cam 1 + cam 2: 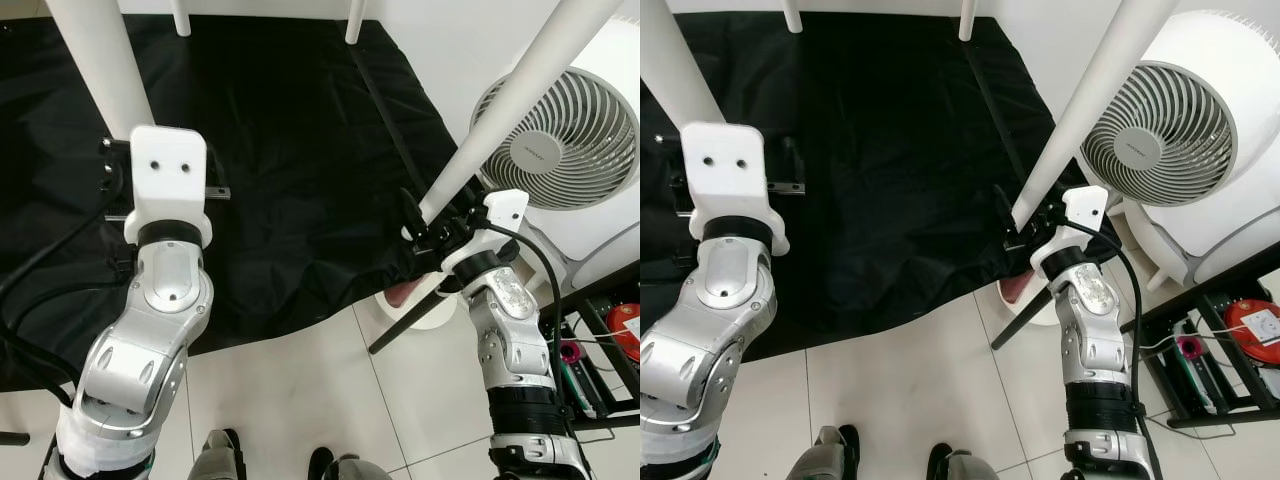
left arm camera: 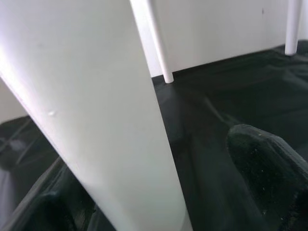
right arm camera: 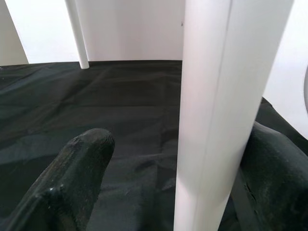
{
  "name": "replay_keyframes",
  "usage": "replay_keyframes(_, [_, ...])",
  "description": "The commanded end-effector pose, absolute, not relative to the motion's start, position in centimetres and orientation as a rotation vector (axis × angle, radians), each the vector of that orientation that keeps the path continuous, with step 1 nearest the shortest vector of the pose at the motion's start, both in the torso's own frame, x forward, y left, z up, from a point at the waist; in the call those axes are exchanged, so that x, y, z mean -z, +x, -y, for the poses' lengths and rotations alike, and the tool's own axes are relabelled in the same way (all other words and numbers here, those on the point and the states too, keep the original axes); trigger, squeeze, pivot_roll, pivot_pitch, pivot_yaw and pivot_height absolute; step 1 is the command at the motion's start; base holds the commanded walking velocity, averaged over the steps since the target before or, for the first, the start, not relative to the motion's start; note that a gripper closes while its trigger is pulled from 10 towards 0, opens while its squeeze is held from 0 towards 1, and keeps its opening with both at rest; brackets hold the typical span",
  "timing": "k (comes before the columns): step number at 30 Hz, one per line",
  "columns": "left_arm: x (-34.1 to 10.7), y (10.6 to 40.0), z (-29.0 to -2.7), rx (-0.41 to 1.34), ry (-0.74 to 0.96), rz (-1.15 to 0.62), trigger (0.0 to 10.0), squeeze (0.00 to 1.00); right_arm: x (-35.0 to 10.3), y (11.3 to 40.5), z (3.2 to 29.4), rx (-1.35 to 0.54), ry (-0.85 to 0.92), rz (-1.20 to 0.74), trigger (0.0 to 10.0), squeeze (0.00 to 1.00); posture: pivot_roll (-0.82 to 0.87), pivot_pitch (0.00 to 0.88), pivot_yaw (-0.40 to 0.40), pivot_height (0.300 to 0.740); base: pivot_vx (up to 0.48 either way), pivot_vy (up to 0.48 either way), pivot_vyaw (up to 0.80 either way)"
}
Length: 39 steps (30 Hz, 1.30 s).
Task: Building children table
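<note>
The white children's table stands over a black cloth [image 1: 290, 150], its top above my view. Its near left leg [image 1: 100, 60] runs down between the black fingers [image 2: 269, 163] of my left gripper [image 2: 159, 192], with a gap on one side. The near right leg [image 1: 520, 90] slants down into my right gripper [image 1: 425, 215]; one finger [image 3: 274, 173] touches the leg and the other finger [image 3: 77, 173] stands apart from it. Both grippers are open around their legs. Two far legs [image 1: 180, 15] [image 1: 355, 20] rest on the cloth at the back.
A white floor fan [image 1: 560, 140] stands close to the right arm. Low on the right is a black wire shelf [image 1: 600, 350] with a red item [image 1: 625, 330]. A black leg of the cloth-covered table stands on the pale tiles by the cloth's edge.
</note>
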State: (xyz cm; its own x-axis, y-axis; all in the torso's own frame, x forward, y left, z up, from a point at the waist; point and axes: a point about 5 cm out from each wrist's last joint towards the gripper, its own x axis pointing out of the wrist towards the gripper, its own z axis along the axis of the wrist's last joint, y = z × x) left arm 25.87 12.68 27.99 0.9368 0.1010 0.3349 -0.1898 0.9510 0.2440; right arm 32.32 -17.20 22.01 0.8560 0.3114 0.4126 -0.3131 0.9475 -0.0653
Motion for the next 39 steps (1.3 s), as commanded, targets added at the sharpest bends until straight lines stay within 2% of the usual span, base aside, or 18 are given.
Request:
replay_keyframes(1, [-27.5,25.1,-11.3,0.048,0.340,0.320,10.0,0.00,-21.7,31.9,17.3,-0.326,0.020,0.420,10.0,0.00,0.05,0.228,-0.078,0.740,0.000,0.000,0.00])
replay_keyframes(9, [-27.7,24.1,-12.4,-0.039,0.386,0.362,10.0,0.00,-21.8,31.7,17.0,-0.344,0.036,0.423,10.0,0.00,0.05,0.225,-0.088,0.740,0.000,0.000,0.00])
replay_keyframes(13, [-27.8,22.3,-11.9,0.051,0.421,0.450,10.0,0.00,-21.9,31.4,17.1,-0.337,0.035,0.422,10.0,0.00,0.06,0.224,-0.101,0.740,0.000,0.000,0.00])
replay_keyframes(20, [-25.7,20.2,-12.4,0.127,0.540,0.467,10.0,0.00,-21.7,30.3,18.0,-0.277,0.025,0.419,10.0,0.00,0.07,0.226,-0.095,0.740,0.000,0.000,0.00])
replay_keyframes(27, [-23.1,19.8,-11.7,0.203,0.540,0.397,10.0,0.00,-21.3,29.7,19.1,-0.209,0.000,0.419,10.0,0.00,0.06,0.226,-0.081,0.740,0.000,0.000,0.00])
replay_keyframes(39, [-22.4,19.6,-11.9,0.227,0.530,0.396,10.0,0.00,-21.7,29.6,19.1,-0.202,0.013,0.426,10.0,0.00,0.06,0.225,-0.073,0.740,0.000,0.000,0.00])
